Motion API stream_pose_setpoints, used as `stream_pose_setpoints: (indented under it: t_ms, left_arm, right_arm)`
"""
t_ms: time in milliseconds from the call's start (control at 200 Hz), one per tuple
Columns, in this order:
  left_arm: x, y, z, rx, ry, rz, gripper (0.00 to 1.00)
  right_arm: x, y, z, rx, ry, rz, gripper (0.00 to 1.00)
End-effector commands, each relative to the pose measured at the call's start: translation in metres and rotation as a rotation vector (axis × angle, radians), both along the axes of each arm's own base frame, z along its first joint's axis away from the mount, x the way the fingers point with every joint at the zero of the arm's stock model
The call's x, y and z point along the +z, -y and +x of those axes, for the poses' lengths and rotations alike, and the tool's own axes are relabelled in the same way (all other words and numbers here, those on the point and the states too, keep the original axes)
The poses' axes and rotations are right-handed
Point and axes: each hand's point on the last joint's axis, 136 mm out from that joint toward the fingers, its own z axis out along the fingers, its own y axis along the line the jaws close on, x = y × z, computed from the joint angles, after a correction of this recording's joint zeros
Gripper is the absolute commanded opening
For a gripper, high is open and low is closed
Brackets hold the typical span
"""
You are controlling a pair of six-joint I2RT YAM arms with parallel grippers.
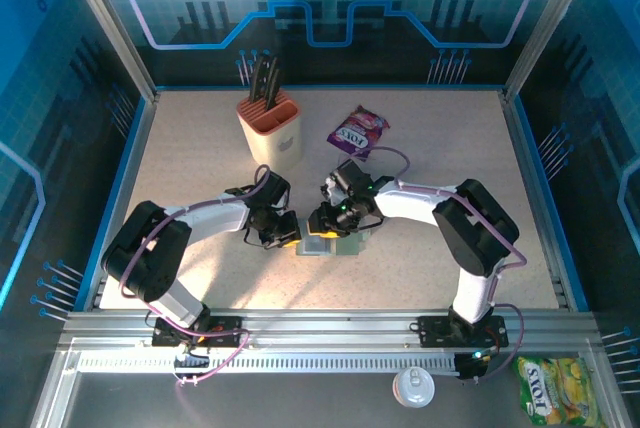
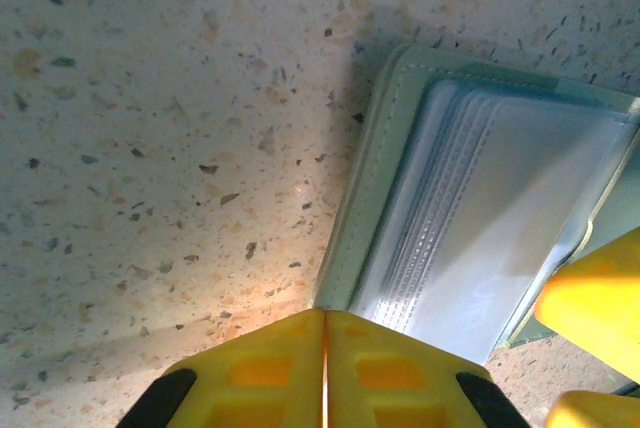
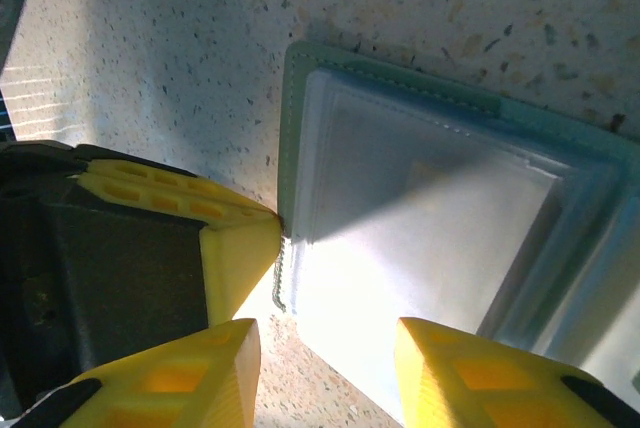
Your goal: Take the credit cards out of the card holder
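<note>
**A:** Progress check: where is the card holder?

**B:** It lies open and flat on the tabletop, about the middle, between the two arms. Its clear sleeves face up.

**A:** And the grippers?

**B:** The left gripper has its fingers pressed together, tips touching the holder's left corner. It looks to be pinning the holder rather than grasping anything. The right gripper has its fingers apart at the holder's edge, one over a sleeve and one over bare tabletop, with nothing clamped between them.

**A:** Are any credit cards out?

**B:** I'd judge not. The sleeves are too frosted to tell what they hold, and neither gripper carries a card.

**A:** So what's done?

**B:** The holder is opened and steadied. Every card is left to be pulled out and set down.
</note>
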Motion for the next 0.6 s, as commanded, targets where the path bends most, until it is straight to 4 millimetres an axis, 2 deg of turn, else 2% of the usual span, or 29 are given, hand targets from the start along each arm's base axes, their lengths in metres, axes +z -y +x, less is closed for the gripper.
stream_pose_setpoints:
  t_ms: [0,405,595]
  left_arm:
    - [-0.007,-0.007,-0.013,0.001,-0.045,0.035,0.10]
    - [-0.008,-0.008,-0.015,0.000,-0.047,0.036,0.10]
    - [-0.007,-0.009,-0.015,0.003,-0.048,0.038,0.10]
  right_arm:
    - [-0.006,-0.007,-0.012,0.024,-0.039,0.012,0.41]
    - [-0.021,0.012,-0.016,0.008,-0.049,-0.105,0.41]
    - [-0.021,0.018,-0.016,0.002,-0.041,-0.132,0.41]
